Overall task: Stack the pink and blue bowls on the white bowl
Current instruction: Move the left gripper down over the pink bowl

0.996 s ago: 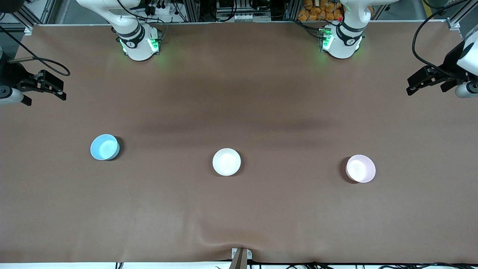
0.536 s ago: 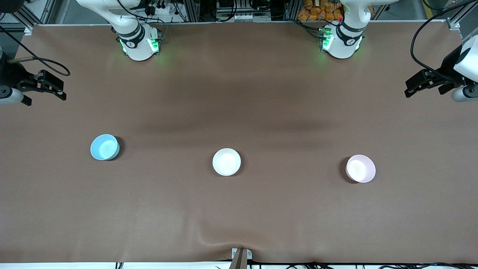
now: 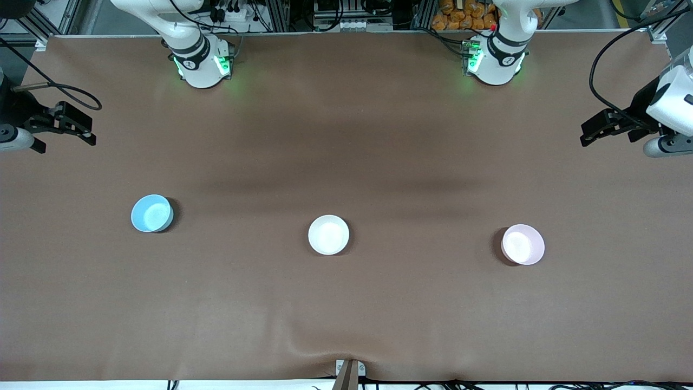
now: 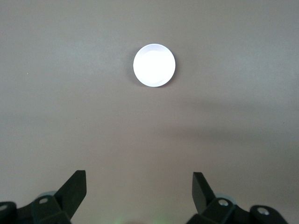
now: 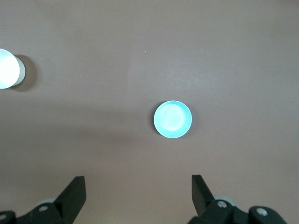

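Observation:
Three small bowls sit apart in a row on the brown table. The blue bowl (image 3: 152, 213) is toward the right arm's end, the white bowl (image 3: 328, 234) in the middle, and the pink bowl (image 3: 522, 245) toward the left arm's end. My left gripper (image 3: 587, 134) is open and empty, high over the table's edge at its own end; in its wrist view (image 4: 138, 179) the pink bowl (image 4: 154, 65) looks washed-out pale. My right gripper (image 3: 89, 132) is open and empty, waiting over its end; its wrist view (image 5: 138, 182) shows the blue bowl (image 5: 173, 119) and the white bowl (image 5: 7, 68).
The brown mat (image 3: 346, 135) covers the whole table. The two arm bases (image 3: 203, 65) (image 3: 495, 62) stand along the edge farthest from the front camera. A small bracket (image 3: 349, 371) sits at the nearest edge, where the mat is wrinkled.
My left gripper has shifted slightly inward over the table and lower in the front view. The right arm and the three bowls have not moved.

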Robot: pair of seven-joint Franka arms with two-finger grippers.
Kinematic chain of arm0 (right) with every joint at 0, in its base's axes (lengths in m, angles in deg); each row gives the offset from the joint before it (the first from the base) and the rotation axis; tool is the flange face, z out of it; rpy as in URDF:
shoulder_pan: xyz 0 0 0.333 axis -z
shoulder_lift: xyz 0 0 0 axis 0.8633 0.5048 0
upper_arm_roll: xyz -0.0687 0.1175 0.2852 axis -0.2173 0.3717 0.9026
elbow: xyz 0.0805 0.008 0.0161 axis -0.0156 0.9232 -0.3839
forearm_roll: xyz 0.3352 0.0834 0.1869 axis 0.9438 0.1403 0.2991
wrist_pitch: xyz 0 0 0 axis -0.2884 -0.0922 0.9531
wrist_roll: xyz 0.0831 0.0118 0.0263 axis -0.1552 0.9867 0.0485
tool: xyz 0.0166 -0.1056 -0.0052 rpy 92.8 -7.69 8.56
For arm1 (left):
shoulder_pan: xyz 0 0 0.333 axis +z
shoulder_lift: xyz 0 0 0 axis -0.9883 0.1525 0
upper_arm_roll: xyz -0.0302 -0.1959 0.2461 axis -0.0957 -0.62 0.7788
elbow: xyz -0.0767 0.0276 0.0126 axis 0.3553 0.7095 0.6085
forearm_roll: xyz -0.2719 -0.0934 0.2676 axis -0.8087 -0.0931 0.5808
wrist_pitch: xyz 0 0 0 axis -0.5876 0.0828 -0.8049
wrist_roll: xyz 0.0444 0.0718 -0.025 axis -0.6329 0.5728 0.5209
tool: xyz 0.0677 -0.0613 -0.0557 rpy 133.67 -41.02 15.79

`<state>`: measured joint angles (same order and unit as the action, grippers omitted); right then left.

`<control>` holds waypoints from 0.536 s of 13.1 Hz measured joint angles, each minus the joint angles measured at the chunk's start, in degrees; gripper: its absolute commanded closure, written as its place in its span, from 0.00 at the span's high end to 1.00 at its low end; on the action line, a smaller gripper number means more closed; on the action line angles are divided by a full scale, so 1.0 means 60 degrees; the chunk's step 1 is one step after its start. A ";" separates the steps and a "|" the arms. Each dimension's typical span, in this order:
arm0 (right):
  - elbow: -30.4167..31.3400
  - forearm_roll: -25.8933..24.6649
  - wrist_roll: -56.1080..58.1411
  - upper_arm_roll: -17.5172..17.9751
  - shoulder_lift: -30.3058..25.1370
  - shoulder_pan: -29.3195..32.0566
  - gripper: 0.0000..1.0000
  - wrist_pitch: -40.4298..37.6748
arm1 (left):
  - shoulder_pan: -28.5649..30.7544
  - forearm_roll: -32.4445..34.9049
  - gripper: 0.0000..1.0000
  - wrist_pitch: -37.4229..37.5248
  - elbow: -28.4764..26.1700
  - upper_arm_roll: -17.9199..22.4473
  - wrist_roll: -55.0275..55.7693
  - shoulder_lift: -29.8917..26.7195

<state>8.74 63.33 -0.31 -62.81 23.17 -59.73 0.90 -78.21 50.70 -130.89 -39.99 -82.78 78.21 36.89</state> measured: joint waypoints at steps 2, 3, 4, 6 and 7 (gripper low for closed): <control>0.0000 0.0000 0.0000 0.0000 0.0000 0.0000 1.00 0.0000 | -0.0008 0.0000 1.00 -0.0298 -0.0149 -0.0028 0.0000 0.0005; 0.0000 0.0000 0.0000 0.0000 0.0000 0.0000 1.00 -0.0001 | -0.0008 0.0000 1.00 -0.0463 -0.0259 -0.0036 0.0000 0.0011; 0.0000 0.0000 0.0000 0.0000 0.0000 0.0000 1.00 -0.0002 | -0.0008 0.0000 1.00 -0.0656 -0.0426 -0.0039 0.0000 0.0014; 0.0000 0.0000 0.0000 -0.0001 0.0000 0.0000 1.00 -0.0009 | -0.0009 0.0000 1.00 -0.1124 -0.0919 -0.0041 -0.0001 0.0019; 0.0000 0.0000 0.0000 0.0000 0.0000 0.0000 1.00 -0.0011 | -0.0009 0.0000 1.00 -0.1350 -0.1162 -0.0041 -0.0009 0.0022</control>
<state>8.74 63.33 -0.31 -62.81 23.17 -59.73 0.84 -78.26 50.70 -138.99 -46.96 -83.03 78.16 37.02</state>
